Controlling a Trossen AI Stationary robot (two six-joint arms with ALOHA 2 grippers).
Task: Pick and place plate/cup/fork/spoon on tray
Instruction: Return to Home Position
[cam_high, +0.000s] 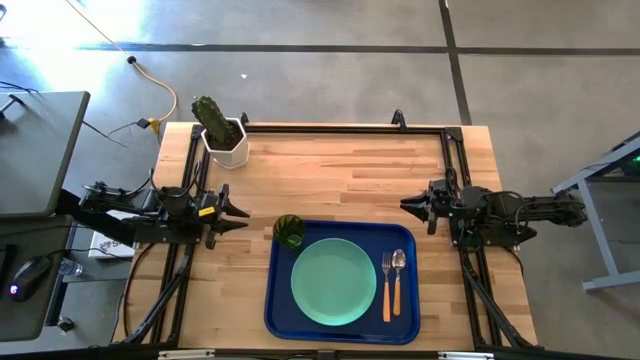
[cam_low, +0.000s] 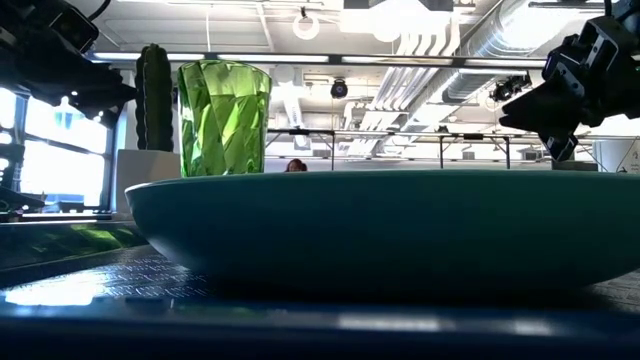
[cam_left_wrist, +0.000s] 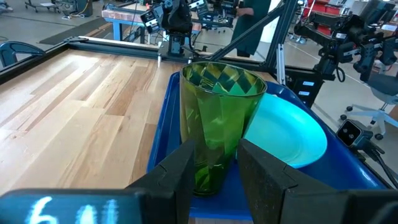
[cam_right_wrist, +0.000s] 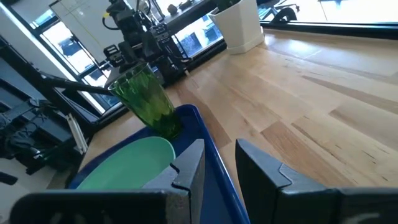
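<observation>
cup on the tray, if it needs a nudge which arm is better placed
Left, probably. The left pincer sits open just beside the cup at the tray's near corner; the right pincer waits across the tray, farther off.

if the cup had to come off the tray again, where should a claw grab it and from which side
Grip the cup across its faceted side wall, about mid-height, coming level from the tray's left edge. It stands upright in the tray's far-left corner, and the plate crowds its other side. The left claw is nearest, open and already facing it. The walls taper downward, so a low grip may slip.
</observation>
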